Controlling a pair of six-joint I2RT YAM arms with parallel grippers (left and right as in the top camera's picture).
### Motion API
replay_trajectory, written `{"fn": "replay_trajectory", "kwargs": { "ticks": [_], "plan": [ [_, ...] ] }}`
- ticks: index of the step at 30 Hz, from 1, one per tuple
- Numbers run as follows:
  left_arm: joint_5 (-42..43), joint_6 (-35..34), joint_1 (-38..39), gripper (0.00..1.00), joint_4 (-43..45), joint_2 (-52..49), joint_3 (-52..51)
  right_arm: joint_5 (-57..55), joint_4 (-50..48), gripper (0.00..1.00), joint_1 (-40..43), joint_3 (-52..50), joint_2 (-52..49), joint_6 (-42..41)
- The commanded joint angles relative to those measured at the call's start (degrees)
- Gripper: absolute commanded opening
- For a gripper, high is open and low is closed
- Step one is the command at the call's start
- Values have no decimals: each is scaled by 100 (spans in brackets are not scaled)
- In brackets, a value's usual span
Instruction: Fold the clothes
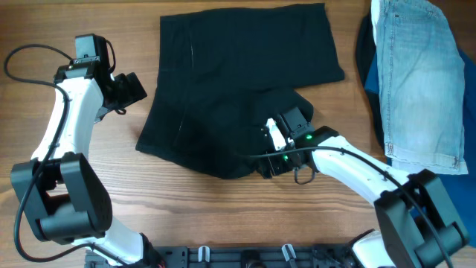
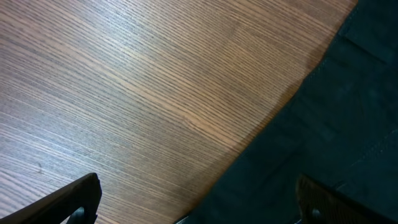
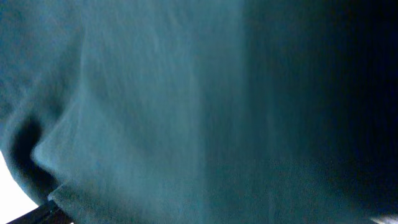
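The black shorts (image 1: 238,67) lie spread on the counter (image 1: 223,216), toward 12 o'clock.
At their 9 o'clock edge the left end effector (image 1: 134,88) hangs open. The right end effector (image 1: 286,125) sits on their 5 o'clock leg, and fabric hides its grip.

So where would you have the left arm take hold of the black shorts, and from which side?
Grip the left side edge of the black shorts, near the lower-left corner. That edge lies flat on the table with bare wood beside it and faces the open left gripper. The gripper can probably come in low from the left and slip one finger under the hem.
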State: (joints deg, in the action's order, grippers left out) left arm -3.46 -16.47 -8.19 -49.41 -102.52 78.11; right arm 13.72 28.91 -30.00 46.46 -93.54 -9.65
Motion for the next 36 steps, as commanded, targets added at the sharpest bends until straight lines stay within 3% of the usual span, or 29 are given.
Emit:
{"fn": "replay_trajectory", "kwargs": {
  "ticks": [1,2,4,5,6,7,11,13,15,16,17,20,22,23,24,25,26,27,30,33,36],
  "plan": [
    [48,-50,20,100,15,116,-9,-146,-804,86,9,-168,-472,210],
    [46,-50,20,100,13,116,-9,-310,-1108,83,9,-168,-472,208],
    [46,-50,20,100,13,116,-9,-837,-1635,68,9,-168,-472,199],
    [46,-50,20,100,11,116,-9,-1080,-1670,48,9,-168,-472,201],
    [46,-48,20,100,9,116,-9,-1261,-1591,10,9,-168,-472,188],
    [46,-50,20,100,13,116,-9,-1532,-1381,4,28,-166,-420,-20],
    [46,-48,20,100,15,116,-9,-2135,358,4,315,479,348,365],
    [46,-50,20,100,15,116,-9,-2538,1963,4,374,1561,579,1257],
    [46,-50,20,100,15,116,-9,-2782,2911,5,372,2306,562,1600],
    [46,-50,20,100,15,116,-9,-2765,2968,47,372,2380,562,1611],
    [46,-50,20,100,15,116,-9,-2704,2951,66,372,2382,557,1631],
    [46,-50,20,100,15,116,-9,-2398,2796,67,323,2382,420,1696],
    [48,-50,20,100,15,116,-9,-1668,2170,53,323,2382,407,1523],
    [48,-50,20,100,13,116,-9,-1108,1812,51,323,2382,396,1379],
    [48,-50,20,100,11,116,-9,-984,1683,52,330,2382,385,848],
    [48,-50,20,100,-9,116,-9,-1139,1709,52,452,2382,376,-184],
    [46,-50,20,100,-24,116,-9,-1342,1888,65,656,2382,376,-925],
    [46,-48,20,100,-28,116,-9,-1412,2072,70,914,2382,376,-1335],
    [46,-48,20,100,-17,116,-9,-855,2465,83,1805,2354,376,-1478],
    [46,-48,20,100,-9,116,-9,-87,2426,88,2699,1945,374,-1351],
    [46,-48,20,100,-4,116,-9,682,1644,85,3097,1102,374,-1331]
  ]
}}
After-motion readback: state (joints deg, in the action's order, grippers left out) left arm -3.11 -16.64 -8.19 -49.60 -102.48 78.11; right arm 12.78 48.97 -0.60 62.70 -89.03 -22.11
